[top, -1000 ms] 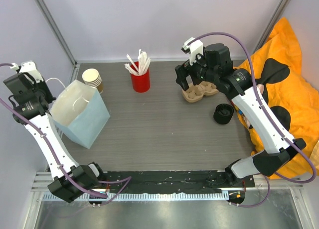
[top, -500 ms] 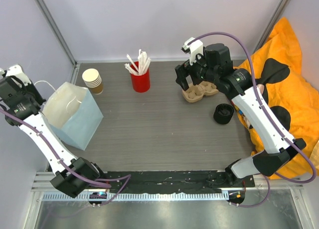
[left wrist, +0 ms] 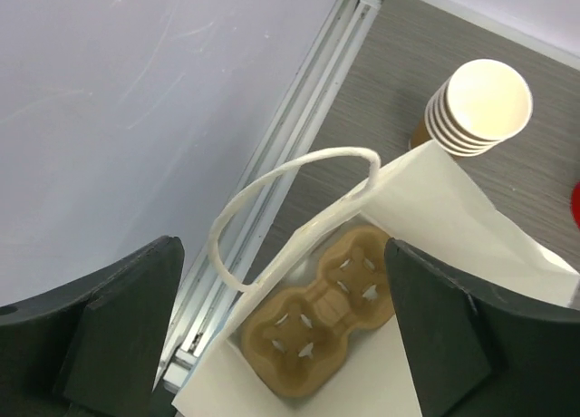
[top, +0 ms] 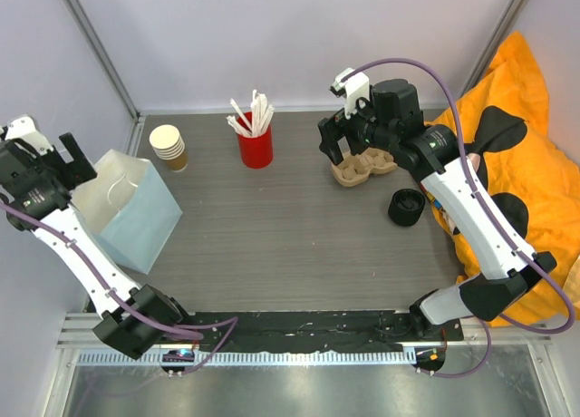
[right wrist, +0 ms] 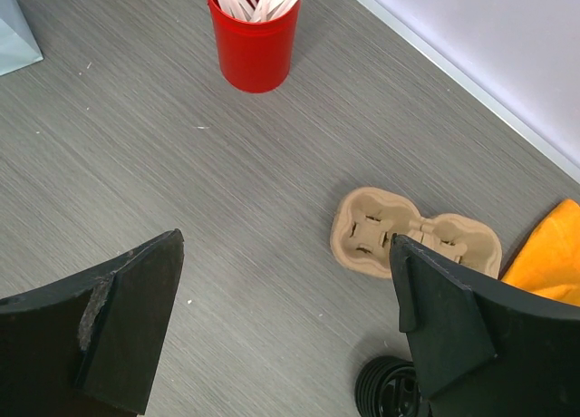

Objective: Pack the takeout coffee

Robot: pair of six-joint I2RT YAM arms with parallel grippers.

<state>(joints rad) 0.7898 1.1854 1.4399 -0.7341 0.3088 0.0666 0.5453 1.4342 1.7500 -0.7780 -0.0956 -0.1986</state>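
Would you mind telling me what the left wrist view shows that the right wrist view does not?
Only left wrist: the stack of kraft cups and a cup carrier lying inside the bag. Only right wrist: a second carrier on the table, a black round lid, orange cloth. Both: the table, part of the bag, the red cup.

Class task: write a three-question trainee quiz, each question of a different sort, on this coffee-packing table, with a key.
1. True or false: a moulded carrier lies inside the paper bag.
2. What holds the white sticks? A: red cup. B: black lid. C: the bag.
3. Fill in: the kraft cups stand ___ the bag (inside or outside).
Key: 1 true; 2 A; 3 outside.
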